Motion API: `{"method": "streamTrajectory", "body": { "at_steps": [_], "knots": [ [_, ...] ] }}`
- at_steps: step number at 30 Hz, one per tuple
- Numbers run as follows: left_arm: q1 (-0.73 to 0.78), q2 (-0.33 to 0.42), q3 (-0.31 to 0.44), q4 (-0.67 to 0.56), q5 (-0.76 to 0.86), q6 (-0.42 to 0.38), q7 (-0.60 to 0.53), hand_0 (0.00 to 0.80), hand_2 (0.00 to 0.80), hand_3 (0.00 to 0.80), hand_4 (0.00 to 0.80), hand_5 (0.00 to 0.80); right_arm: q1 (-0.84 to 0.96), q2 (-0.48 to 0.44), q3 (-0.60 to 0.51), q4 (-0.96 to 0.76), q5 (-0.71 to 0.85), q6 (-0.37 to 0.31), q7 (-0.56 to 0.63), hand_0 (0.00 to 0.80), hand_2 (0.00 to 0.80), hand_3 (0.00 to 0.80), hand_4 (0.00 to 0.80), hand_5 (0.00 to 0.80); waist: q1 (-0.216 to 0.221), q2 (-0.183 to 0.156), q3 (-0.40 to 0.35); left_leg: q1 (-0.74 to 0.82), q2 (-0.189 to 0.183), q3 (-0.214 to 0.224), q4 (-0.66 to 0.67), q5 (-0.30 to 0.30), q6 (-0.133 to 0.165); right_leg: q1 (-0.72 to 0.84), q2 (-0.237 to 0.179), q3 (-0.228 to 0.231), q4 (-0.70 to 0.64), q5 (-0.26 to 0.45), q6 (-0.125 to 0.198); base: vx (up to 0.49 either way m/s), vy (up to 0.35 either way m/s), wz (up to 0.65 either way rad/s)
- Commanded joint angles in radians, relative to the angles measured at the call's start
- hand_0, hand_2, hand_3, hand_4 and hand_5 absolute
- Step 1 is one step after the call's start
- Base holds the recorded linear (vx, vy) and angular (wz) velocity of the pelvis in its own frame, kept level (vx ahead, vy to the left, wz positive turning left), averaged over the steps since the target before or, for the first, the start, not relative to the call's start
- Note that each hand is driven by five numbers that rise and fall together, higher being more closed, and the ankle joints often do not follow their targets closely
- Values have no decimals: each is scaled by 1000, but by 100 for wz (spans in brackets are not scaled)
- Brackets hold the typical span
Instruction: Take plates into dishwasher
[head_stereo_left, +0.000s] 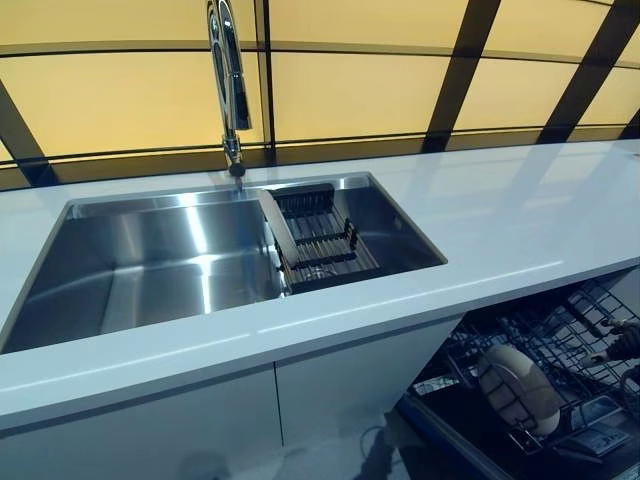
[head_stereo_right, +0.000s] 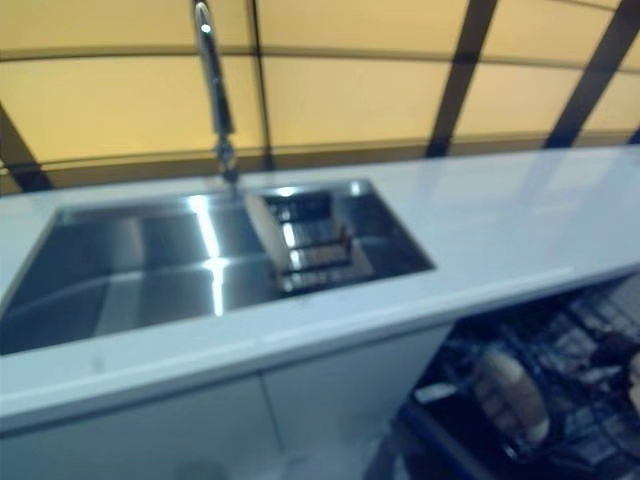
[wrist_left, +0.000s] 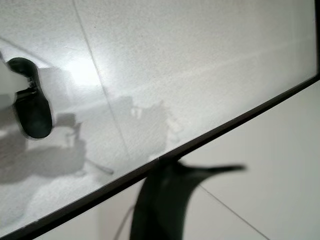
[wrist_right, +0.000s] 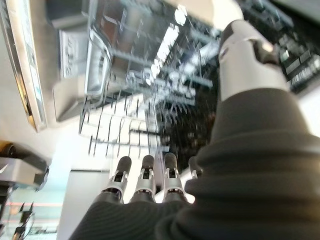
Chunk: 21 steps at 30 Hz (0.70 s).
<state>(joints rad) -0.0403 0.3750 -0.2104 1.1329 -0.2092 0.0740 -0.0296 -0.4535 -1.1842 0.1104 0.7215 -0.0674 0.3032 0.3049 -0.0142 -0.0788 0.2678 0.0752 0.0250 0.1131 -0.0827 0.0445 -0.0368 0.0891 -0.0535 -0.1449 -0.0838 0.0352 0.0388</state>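
Observation:
A cream plate (head_stereo_left: 517, 385) stands on edge in the dark wire rack (head_stereo_left: 545, 335) of the open dishwasher, below the counter at the lower right. My right hand (head_stereo_left: 625, 342) is over the rack at the right edge of the view, to the right of the plate and apart from it. In the right wrist view the hand (wrist_right: 147, 175) has straight fingers and holds nothing, with the rack's tines (wrist_right: 150, 75) beyond it. Only two dark fingers of my left hand (wrist_left: 30, 107) show, in the left wrist view with the floor behind them.
A steel sink (head_stereo_left: 150, 265) with a tall faucet (head_stereo_left: 228, 80) is set in the white counter (head_stereo_left: 520, 220). A dark drying rack (head_stereo_left: 320, 245) sits in the sink's right part. White cabinet doors (head_stereo_left: 340, 385) are below, left of the dishwasher.

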Motion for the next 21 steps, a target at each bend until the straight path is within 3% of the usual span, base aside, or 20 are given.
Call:
{"method": "streamTrajectory", "body": {
  "at_steps": [1, 6, 11, 14, 19, 21],
  "knots": [
    [6, 32, 10, 58, 30, -8, -2, 0, 0, 0, 0, 0, -83, -97, 8, 13, 33, -24, -10, 0, 0, 0, 0, 0, 6, -52, -72, -6, -49, 28, 32, -82, 62, -66, 29, 33, 16, 46, 59, 0, 0, 0],
    [8, 36, 9, 67, 25, -9, -2, 0, 0, 0, 0, 0, -113, -144, 5, 30, 60, -31, -8, 0, 0, 0, 0, 0, 6, -60, -87, 1, -49, 26, 27, -81, 64, -63, 32, 38, 16, 49, 60, 16, 23, -2],
    [5, 35, -1, 73, 4, -4, 4, 0, 0, 0, 0, 0, -183, -194, 13, 71, 27, 55, -74, 0, 0, 0, 0, 0, 11, -70, -100, 5, -50, 23, 25, -81, 67, -58, 32, 44, 15, 50, 61, 9, 29, -7],
    [5, 34, -9, 74, -5, -6, 9, 0, 0, 0, 0, 0, -205, -217, 21, 123, 19, 57, -112, 0, 0, 0, 0, 0, 17, -72, -101, 5, -49, 21, 21, -78, 68, -57, 31, 39, 16, 51, 62, 0, 0, 0],
    [3, 45, -28, 83, -30, -4, 18, 0, 0, 0, 0, 0, -374, -269, 121, 168, 72, 67, -233, 0, 0, 0, 0, 0, 33, -85, -107, 9, -51, 10, 14, -75, 69, -54, 31, 34, 17, 50, 64, 0, 0, 0],
    [5, 46, -34, 83, -37, -2, 17, 0, 0, 0, 0, 0, -441, -276, 170, 168, 102, 40, -276, 0, 0, 0, 0, 0, 40, -86, -111, 9, -52, 4, 13, -74, 68, -51, 30, 30, 18, 48, 65, 0, 0, 0]
  ]
}}
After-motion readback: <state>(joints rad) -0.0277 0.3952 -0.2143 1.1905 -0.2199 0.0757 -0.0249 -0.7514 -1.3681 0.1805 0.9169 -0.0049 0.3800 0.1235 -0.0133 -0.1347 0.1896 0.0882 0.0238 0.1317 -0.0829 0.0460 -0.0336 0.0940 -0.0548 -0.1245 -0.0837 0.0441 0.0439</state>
